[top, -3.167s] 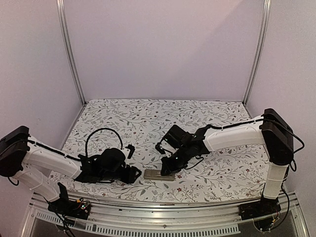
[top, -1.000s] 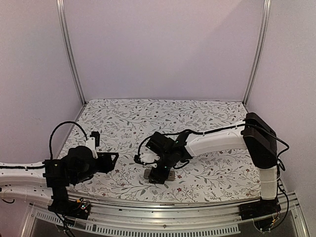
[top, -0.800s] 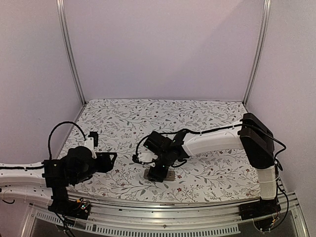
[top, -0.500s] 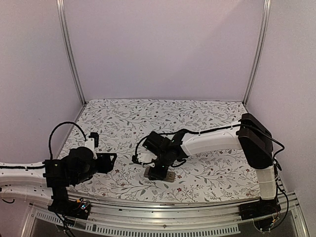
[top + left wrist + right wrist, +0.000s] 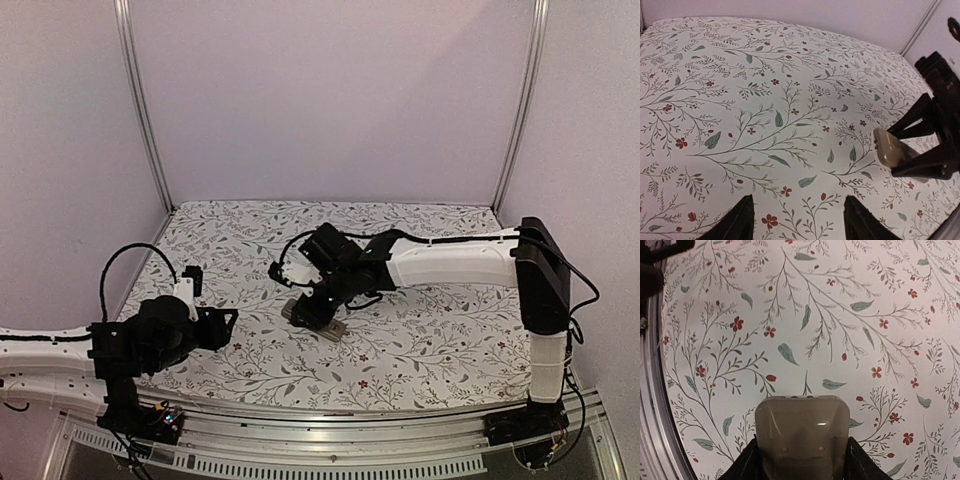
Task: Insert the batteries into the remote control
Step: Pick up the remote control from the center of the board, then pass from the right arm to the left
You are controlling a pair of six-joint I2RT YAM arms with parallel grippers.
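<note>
Right wrist view: right end effector (image 5: 802,460) gripping slim grey-tan-backed plastic remote control (image 5: 801,432).
Opposite, left end effector (image 5: 799,222) stands open above floral-patterned counter (image 5: 740,100).

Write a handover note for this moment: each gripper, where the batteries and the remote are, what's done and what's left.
The left gripper: jaws open and empty, over the flowered cloth on the left side.
The right gripper: jaws shut on the remote control, gripped across its sides. Its grey-tan side faces the wrist camera and it is held off the cloth near the table's middle.
No batteries in sight in any view.
Done: remote picked up.
Left: find both batteries and load them. The views do not show whether the compartment is open.
</note>
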